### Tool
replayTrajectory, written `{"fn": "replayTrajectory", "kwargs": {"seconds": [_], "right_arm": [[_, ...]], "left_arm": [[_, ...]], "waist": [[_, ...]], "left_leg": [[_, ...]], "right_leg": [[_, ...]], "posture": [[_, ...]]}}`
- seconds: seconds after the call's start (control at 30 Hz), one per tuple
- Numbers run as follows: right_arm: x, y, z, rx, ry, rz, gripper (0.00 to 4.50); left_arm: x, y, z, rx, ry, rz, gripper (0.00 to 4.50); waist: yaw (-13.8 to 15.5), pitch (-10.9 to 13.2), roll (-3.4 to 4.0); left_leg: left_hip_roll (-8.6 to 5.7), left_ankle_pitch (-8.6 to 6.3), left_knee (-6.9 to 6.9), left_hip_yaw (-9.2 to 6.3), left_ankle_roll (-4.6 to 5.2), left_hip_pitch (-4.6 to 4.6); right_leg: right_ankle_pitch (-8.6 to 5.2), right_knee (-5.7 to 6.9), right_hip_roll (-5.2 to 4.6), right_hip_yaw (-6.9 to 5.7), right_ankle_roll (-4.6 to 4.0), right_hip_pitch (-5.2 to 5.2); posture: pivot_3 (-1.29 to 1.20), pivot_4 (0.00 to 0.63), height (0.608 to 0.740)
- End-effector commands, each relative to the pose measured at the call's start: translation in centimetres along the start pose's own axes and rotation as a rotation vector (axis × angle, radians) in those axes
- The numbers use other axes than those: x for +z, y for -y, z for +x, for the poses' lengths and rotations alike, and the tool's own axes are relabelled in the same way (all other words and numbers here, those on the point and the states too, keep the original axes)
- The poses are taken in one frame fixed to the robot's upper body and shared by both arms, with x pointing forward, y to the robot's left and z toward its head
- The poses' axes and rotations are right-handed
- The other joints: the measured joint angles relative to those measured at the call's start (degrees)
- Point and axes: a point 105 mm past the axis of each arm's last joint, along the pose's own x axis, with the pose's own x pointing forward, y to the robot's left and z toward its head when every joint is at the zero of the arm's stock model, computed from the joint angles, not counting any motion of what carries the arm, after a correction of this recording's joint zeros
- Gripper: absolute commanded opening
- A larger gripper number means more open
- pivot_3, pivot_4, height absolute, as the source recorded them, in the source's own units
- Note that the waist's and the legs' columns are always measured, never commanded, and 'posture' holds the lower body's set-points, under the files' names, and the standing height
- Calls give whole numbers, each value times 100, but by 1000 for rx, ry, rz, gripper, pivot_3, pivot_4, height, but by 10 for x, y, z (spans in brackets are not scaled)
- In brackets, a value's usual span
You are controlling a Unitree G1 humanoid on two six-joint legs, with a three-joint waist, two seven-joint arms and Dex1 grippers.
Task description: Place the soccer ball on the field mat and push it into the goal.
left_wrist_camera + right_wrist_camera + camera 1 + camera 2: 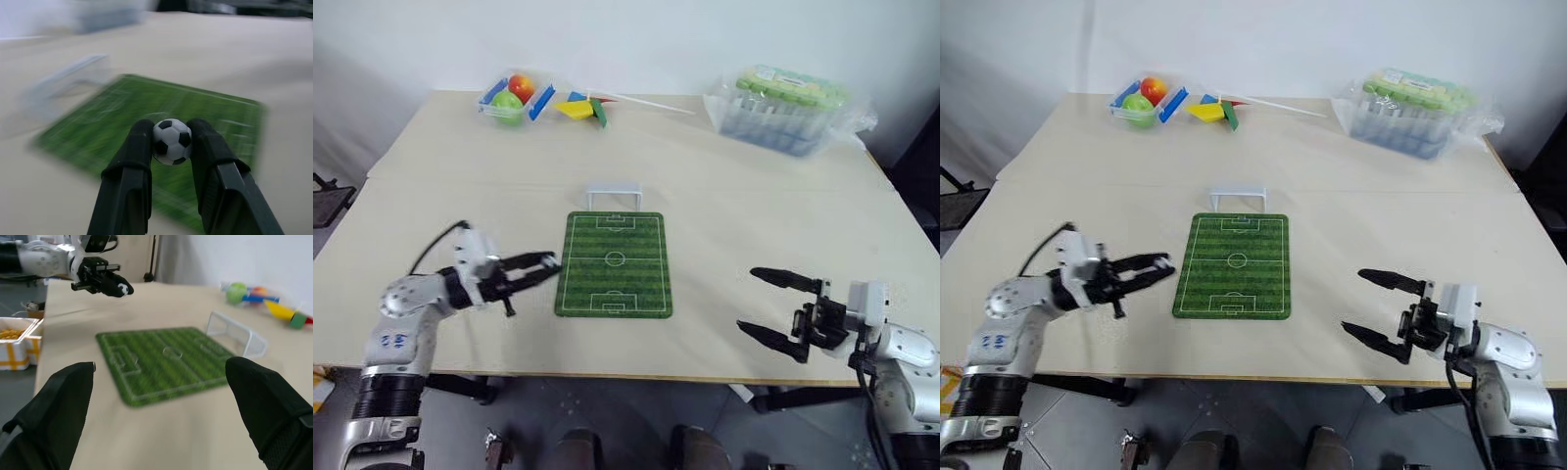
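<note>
The tiny black-and-white soccer ball (171,141) is pinched between the two black fingers of my left gripper (548,264), which hovers level just off the left edge of the field mat (615,264) and points toward it. From the right wrist view, the soccer ball (124,290) sits at the tips of that gripper, above the table. The green striped mat lies flat at the table's centre. The small white frame goal (613,196) stands at its far end. My right gripper (746,300) is open to the right of the mat, near the front edge, holding nothing.
At the table's back left stands a clear box (516,96) with a red and a green fruit ball, beside coloured toy pieces (582,108). A plastic-wrapped pack of green-capped containers (788,108) sits at the back right. The table's front edge (636,377) runs close below both grippers.
</note>
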Motion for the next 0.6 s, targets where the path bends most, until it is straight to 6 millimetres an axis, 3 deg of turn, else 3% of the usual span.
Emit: {"fn": "replayTrajectory", "kwargs": {"seconds": [0.03, 0.27, 0.6], "right_arm": [[0, -6, -14, 39, -37, -15, 4500], [-1, -23, -12, 40, -31, 27, 4500], [2, -32, -6, 9, -42, 25, 4500]], "left_arm": [[-6, 7, 31, -97, -36, 49, 854], [-16, 8, 69, -138, -29, 55, 854], [-32, 11, 72, -179, -73, 56, 854]], "waist": [[-1, 0, -1], [-18, 1, -1], [4, 1, -1]], "left_leg": [[1, 0, 2, 2, 1, 0], [5, 0, 3, 7, 1, 1], [5, -1, 15, 7, 1, -3]], "right_leg": [[0, -1, 1, 1, 0, 0], [1, -1, 4, 2, 0, 0], [3, 1, 3, 2, 1, 1]], "posture": [[0, 150, 740], [0, 150, 740], [0, 150, 740]]}}
